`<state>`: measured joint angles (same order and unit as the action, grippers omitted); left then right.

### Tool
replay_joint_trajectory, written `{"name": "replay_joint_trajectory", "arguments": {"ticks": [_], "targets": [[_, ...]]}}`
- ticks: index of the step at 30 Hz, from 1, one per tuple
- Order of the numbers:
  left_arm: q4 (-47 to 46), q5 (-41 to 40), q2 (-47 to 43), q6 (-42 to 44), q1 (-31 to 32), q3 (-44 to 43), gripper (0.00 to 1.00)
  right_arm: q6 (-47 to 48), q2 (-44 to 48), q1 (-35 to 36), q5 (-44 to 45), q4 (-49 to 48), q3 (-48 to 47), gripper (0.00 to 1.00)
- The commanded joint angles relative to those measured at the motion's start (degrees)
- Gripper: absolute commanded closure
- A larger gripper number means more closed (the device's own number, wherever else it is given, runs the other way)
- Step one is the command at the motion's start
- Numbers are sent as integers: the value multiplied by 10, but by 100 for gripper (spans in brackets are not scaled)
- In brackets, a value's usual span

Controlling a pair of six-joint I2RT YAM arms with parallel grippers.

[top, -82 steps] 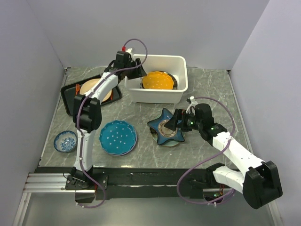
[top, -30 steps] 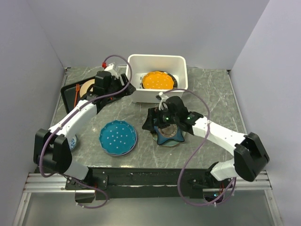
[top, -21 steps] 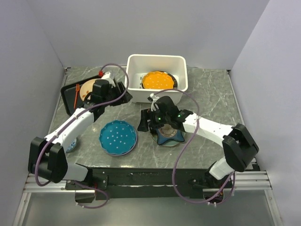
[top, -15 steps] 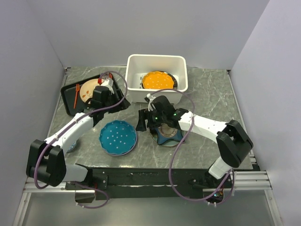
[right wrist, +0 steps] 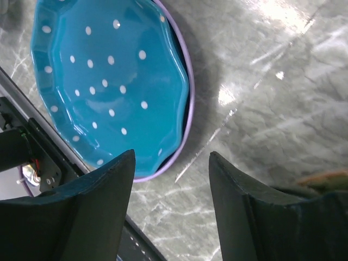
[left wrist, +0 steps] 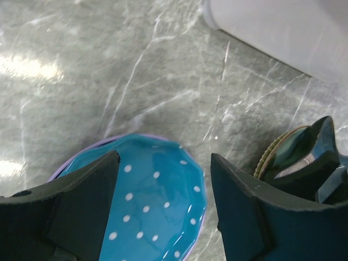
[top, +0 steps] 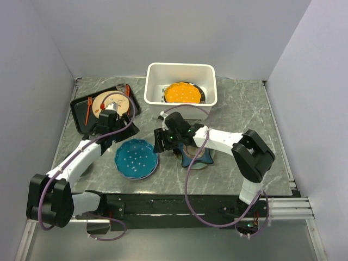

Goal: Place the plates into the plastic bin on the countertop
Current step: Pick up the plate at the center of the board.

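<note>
A blue dotted plate (top: 136, 159) lies flat on the grey countertop (top: 239, 114), near the front left. My left gripper (top: 126, 132) hangs open just above its far rim, and in the left wrist view the plate (left wrist: 147, 212) shows between the open fingers (left wrist: 165, 161). My right gripper (top: 159, 140) is open beside the plate's right rim, with bare countertop between its fingers (right wrist: 171, 155) and the plate (right wrist: 109, 81) just beyond. A navy star-shaped plate (top: 197, 155) sits on a paler dish under the right arm. The white plastic bin (top: 213, 81) holds an orange plate (top: 182, 93).
A black tray (top: 80, 111) with a beige plate (top: 106, 102) and an orange utensil (top: 88, 110) stands at the back left. The bin's wall (left wrist: 283, 27) and the star plate's point (left wrist: 304, 152) lie close to the left gripper. Walls enclose the countertop.
The left arm has swung back from the bin, down to the blue dotted plate. The right gripper has moved left off the star plate, and its jaws have narrowed.
</note>
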<state>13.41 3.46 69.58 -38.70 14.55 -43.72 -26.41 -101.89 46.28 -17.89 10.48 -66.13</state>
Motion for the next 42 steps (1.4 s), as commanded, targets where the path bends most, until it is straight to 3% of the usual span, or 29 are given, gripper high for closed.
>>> {"name": "replay_joint_trajectory", "arguments": {"ticks": [1,12,16,20,28,42], "targets": [[14,-14,-31,-9,-10,9,27,-2,-31,13,9,-7,-49,39],[15,-7,-38,-5,-22,28,27,-6,-117,36,70,38,-111,44],[21,-9,-42,-4,-28,32,27,-5,-125,36,103,57,-120,77],[21,-12,-46,-3,-35,40,27,0,-125,36,151,80,-126,91],[8,-7,-36,-2,-39,65,27,8,-111,30,234,116,-136,94],[40,-32,-71,-9,-39,80,31,7,-107,-4,253,122,-114,95]]}}
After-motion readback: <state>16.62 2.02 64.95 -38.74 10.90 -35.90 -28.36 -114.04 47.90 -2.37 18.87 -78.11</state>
